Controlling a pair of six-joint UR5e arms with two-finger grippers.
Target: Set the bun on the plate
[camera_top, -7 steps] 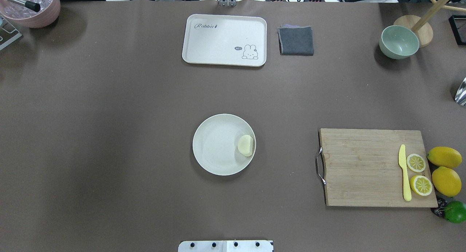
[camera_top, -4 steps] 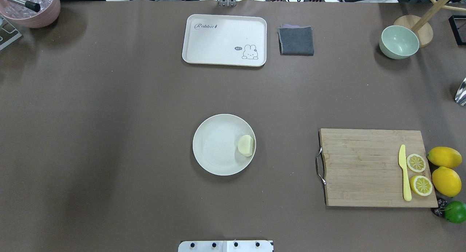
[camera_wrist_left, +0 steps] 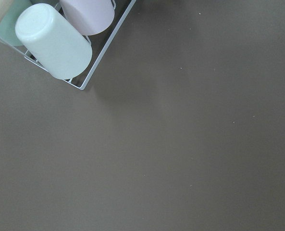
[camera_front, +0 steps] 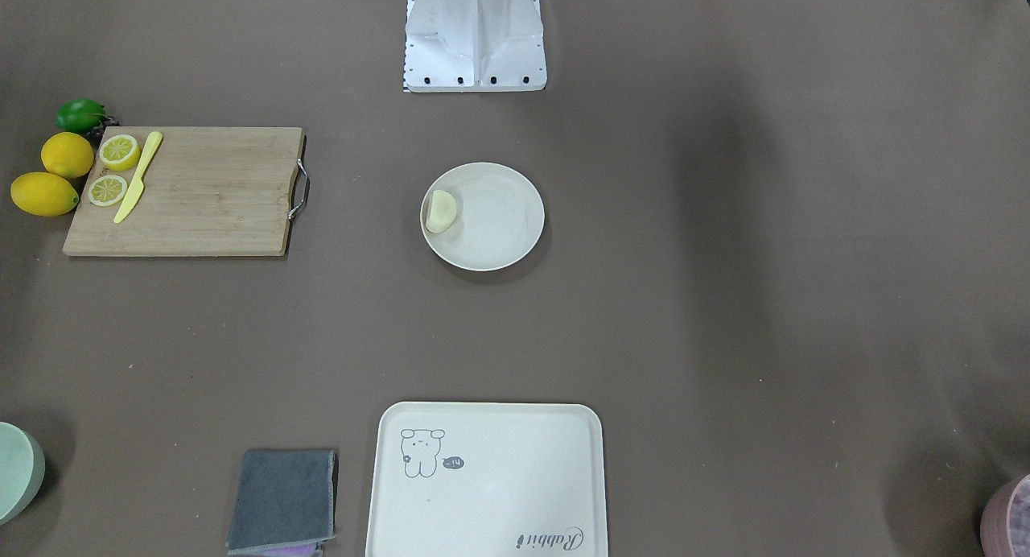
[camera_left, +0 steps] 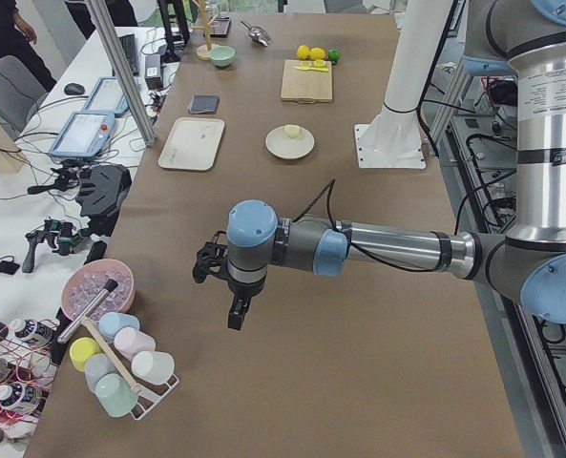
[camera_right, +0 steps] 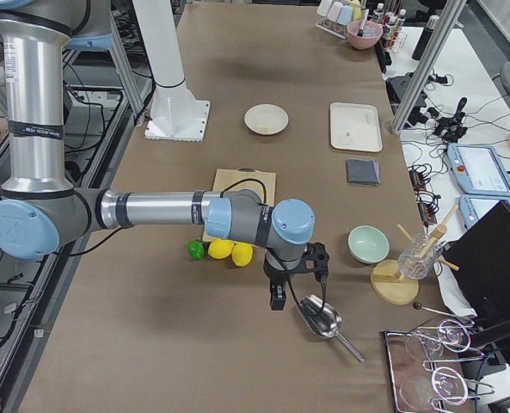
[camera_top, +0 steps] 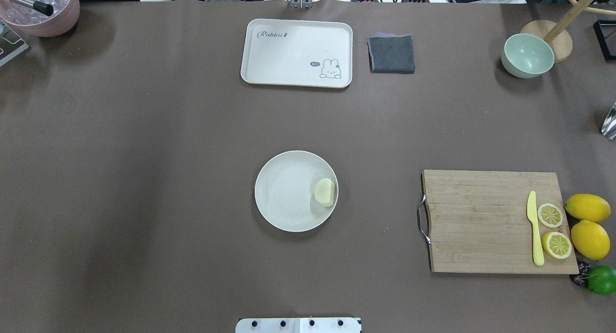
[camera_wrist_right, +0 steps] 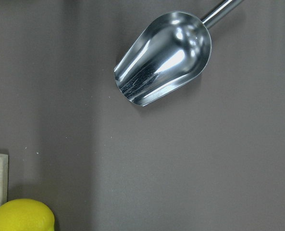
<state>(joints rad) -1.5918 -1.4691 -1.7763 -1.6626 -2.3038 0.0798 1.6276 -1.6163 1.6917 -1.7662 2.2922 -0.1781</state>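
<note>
The pale cream bun lies inside the round off-white plate, against its right rim, at mid-table. In the front-facing view the bun sits at the left side of the plate. Neither gripper is near it. My left gripper hangs over bare table at the robot's left end, close to the cup rack. My right gripper hangs at the opposite end beside a metal scoop. Both grippers show only in the side views, so I cannot tell whether they are open or shut.
A cream tray and a grey cloth lie at the far edge, a green bowl at the far right. A cutting board carries a yellow knife and lemon halves, with lemons beside it.
</note>
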